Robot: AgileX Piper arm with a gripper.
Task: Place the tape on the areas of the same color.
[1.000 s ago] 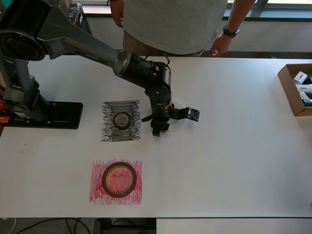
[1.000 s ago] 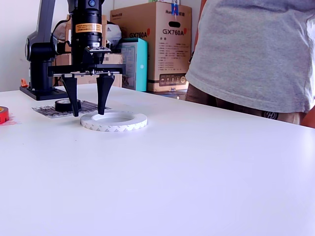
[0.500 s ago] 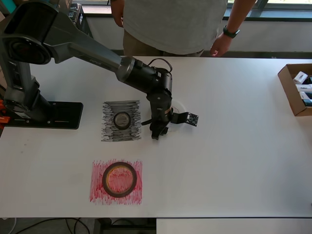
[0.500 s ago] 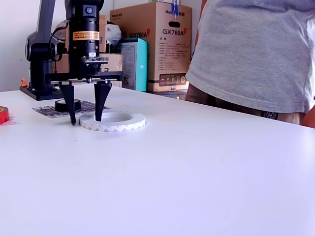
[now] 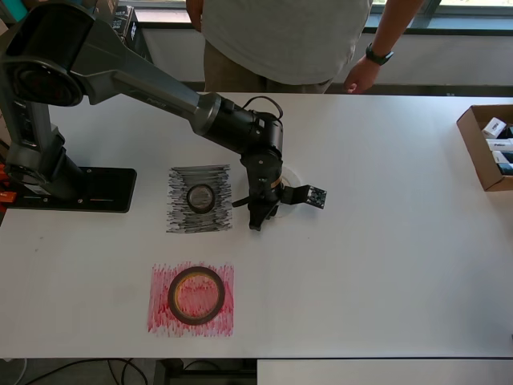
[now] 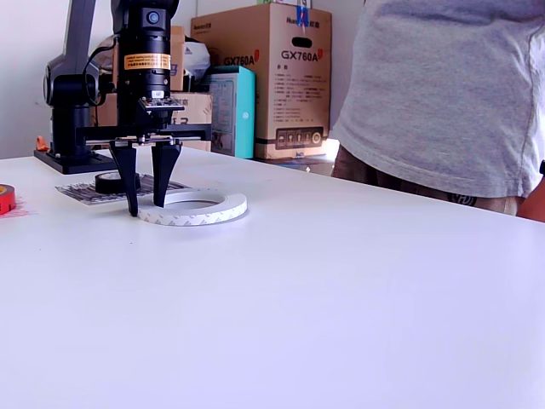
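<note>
The whitish tape roll [image 6: 197, 207] lies flat on the white table; in the overhead view only its edge [image 5: 294, 178] shows from under the arm. My gripper [image 6: 146, 207] points straight down with its tips at table level. It pinches the roll's near-left wall, one finger outside and one in the hole. In the overhead view the gripper [image 5: 256, 220] is just right of the black-grey patch [image 5: 180, 218]. The small black ring [image 5: 200, 197] lies on that patch. The dark-red ring [image 5: 195, 294] lies on the red patch [image 5: 160, 322].
A person [image 5: 280, 40] stands at the table's far edge, hand [image 5: 361, 76] near the tabletop. An open cardboard box [image 5: 489, 146] sits at the overhead view's right edge. The arm's black base [image 5: 76, 188] is at the left. Cartons [image 6: 264, 77] stand behind the table.
The gripper's fingers have closed from a wide gap onto the whitish roll's wall. The roll has slid slightly toward the exterior view's left.
</note>
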